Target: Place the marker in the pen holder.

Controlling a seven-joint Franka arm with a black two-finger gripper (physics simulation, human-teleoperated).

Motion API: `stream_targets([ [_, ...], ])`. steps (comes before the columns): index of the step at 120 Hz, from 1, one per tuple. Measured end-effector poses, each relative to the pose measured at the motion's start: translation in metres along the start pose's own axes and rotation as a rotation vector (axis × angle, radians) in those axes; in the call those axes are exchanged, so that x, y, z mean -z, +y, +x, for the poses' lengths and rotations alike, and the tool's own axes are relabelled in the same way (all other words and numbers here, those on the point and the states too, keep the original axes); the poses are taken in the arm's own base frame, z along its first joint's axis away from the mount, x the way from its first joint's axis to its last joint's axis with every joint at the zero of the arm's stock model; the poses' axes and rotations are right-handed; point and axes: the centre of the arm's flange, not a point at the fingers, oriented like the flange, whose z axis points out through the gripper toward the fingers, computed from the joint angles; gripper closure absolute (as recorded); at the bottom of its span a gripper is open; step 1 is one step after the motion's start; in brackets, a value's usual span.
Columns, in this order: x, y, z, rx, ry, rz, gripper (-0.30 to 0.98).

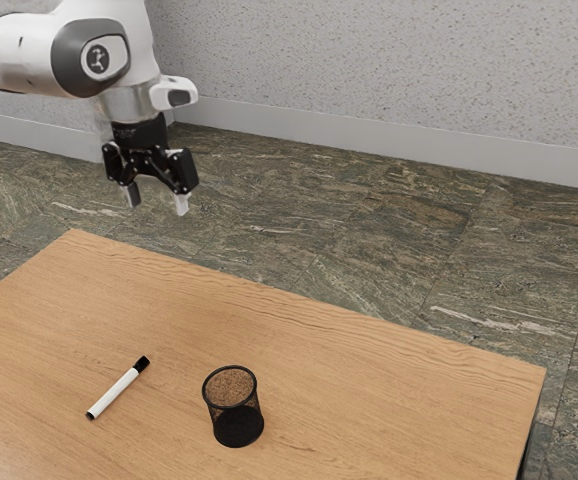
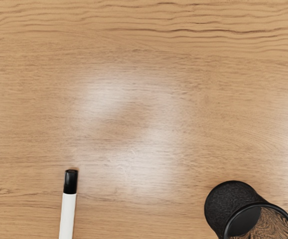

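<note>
Black mesh forms the pen holder, which stands upright on the wooden table with its round mouth upward, brown showing through the weave inside the rim. Just across a strip of bare wood from it, toward the exterior view's left, the marker lies flat: white barrel, black cap, the capped end pointing obliquely toward the table's far edge. Plenty of wood stretches between the pair and that long edge, and more runs from the holder to the corner at the exterior view's right. Past the edge I see the dark, veined floor and a speckled wall. High over the level of the holder's rim hangs the gripper, pointing down, its two fingers spread with air between them.
</note>
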Motion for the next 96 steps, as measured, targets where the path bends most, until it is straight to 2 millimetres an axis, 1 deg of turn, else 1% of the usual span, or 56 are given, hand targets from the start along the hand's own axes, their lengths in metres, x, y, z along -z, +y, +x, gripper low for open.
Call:
stream_targets([
  [8, 0.002, 0.009, -0.001, -0.016, 0.008, 0.002, 0.00],
  [12, 0.005, 0.013, -0.005, -0.025, 0.014, 0.001, 0.00],
  [16, 0.002, 0.015, -0.022, -0.034, 0.008, 0.003, 0.00],
  [18, -0.005, 0.013, -0.035, -0.037, 0.000, 0.003, 0.00],
  [22, -0.026, 0.001, -0.062, -0.022, -0.027, 0.002, 0.00],
  [25, -0.047, -0.013, -0.080, 0.000, -0.054, 0.000, 0.00],
  [29, -0.077, -0.027, -0.099, 0.026, -0.091, -0.003, 0.00],
  [33, -0.103, -0.036, -0.113, 0.042, -0.121, -0.006, 0.00],
  [38, -0.123, -0.043, -0.123, 0.056, -0.134, -0.011, 0.00],
  [42, -0.134, -0.046, -0.126, 0.061, -0.138, -0.012, 0.00],
  [46, -0.150, -0.050, -0.126, 0.070, -0.152, -0.009, 0.00],
  [51, -0.173, -0.054, -0.123, 0.080, -0.176, -0.005, 0.00],
  [59, -0.199, -0.056, -0.115, 0.084, -0.193, 0.004, 0.00],
  [68, -0.217, -0.058, -0.110, 0.089, -0.199, 0.010, 0.01],
  [81, -0.245, -0.063, -0.103, 0.087, -0.215, 0.026, 0.06],
  [86, -0.253, -0.069, -0.100, 0.088, -0.209, 0.033, 0.08],
  [96, -0.268, -0.084, -0.103, 0.086, -0.196, 0.052, 0.12],
])
